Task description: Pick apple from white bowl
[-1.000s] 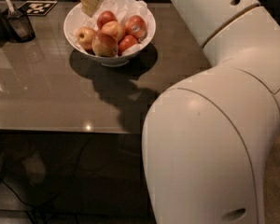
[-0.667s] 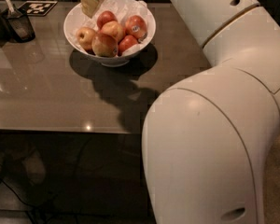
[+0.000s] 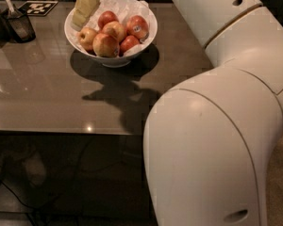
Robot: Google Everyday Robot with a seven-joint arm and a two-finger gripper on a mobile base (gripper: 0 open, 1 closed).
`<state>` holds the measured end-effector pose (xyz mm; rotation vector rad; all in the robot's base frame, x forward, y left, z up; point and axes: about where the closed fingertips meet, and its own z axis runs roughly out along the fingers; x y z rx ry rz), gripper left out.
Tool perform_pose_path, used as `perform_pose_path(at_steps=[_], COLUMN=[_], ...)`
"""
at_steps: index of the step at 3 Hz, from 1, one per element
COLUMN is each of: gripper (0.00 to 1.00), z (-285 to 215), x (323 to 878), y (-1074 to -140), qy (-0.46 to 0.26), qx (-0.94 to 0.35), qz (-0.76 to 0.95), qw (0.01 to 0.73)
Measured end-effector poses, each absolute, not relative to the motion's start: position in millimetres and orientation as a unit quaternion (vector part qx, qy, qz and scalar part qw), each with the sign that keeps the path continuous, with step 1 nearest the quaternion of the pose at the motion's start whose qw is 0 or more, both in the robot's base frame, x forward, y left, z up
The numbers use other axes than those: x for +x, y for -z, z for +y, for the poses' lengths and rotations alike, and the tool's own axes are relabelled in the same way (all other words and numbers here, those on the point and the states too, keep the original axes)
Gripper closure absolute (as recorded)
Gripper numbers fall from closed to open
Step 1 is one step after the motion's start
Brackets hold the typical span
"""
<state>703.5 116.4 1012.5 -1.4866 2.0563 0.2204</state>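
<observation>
Hovering my gripper (image 3: 81, 14) at the far-left rim of the white bowl (image 3: 114, 60).
It hangs just above the leftmost of the apples (image 3: 106, 45), pale tip pointing down; I cannot tell how far it is open or whether it has hold of anything. The bowl sits toward the far side of the glossy brown table (image 3: 47, 88), apples heaped on crumpled white paper (image 3: 141, 6). A dark cup (image 3: 21, 26) with a utensil stands to its left.

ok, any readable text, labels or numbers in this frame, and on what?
No legible text anywhere.
Small sticker on a red apple in the glossy white bowl: too small to read.
Black-and-white square marker card on the grey table: pattern only, no letters.
The gripper, over the bowl's left rim: no markings visible.
</observation>
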Motion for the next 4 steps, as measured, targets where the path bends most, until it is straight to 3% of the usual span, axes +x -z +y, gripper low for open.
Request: perform_pose_path(at_steps=[2,4], gripper=[0.0,0.0], z=[105,72], x=[700,673], y=[-989,-909], qy=[-0.076,-0.067], qx=[-0.554,-0.528], qz=[0.784,0.825], qw=[0.268,0.188])
